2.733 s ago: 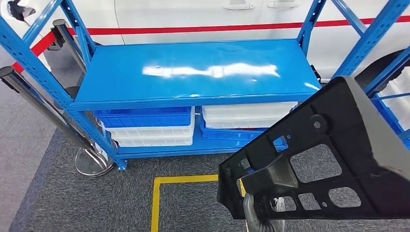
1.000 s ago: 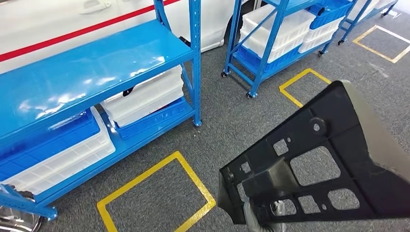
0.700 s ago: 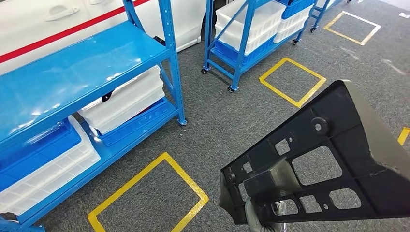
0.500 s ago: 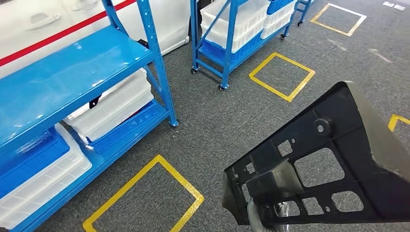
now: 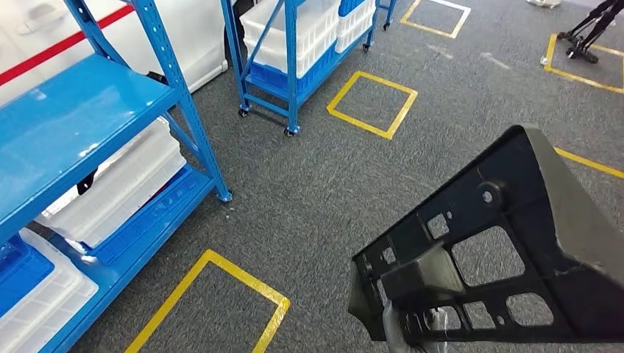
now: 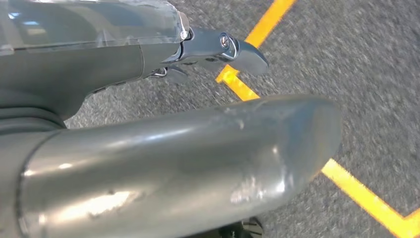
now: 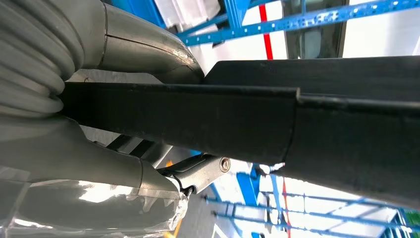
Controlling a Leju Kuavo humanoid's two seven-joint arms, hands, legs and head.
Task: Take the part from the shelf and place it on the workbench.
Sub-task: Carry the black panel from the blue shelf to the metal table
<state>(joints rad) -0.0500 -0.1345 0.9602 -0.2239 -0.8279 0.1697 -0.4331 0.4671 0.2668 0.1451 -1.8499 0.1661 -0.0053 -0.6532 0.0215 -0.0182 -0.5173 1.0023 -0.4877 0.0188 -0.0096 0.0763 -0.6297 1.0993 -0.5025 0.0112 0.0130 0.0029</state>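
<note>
A large black plastic part (image 5: 508, 250) with several cut-out holes stands tilted in the lower right of the head view, over grey carpet. My right hand (image 5: 403, 332) grips it from below, and grey fingers show through its lower holes. In the right wrist view, my right hand (image 7: 94, 94) clamps the part's thin black edge (image 7: 297, 129) between thumb and fingers. My left hand (image 6: 173, 153) hangs over the carpet with its fingers apart and nothing in it. The blue shelf (image 5: 70, 121) stands at the left of the head view.
White bins (image 5: 121, 187) and a blue bin (image 5: 18, 268) sit on the shelf's lower level. A second blue wheeled rack (image 5: 291, 81) with white bins stands at the back. Yellow taped squares (image 5: 371, 103) mark the carpet. A dark stand (image 5: 589, 33) is at the far right.
The camera has swung to the right, so the blue shelf slides off to the left and more carpet and yellow squares come in. The part keeps its place in my right hand.
</note>
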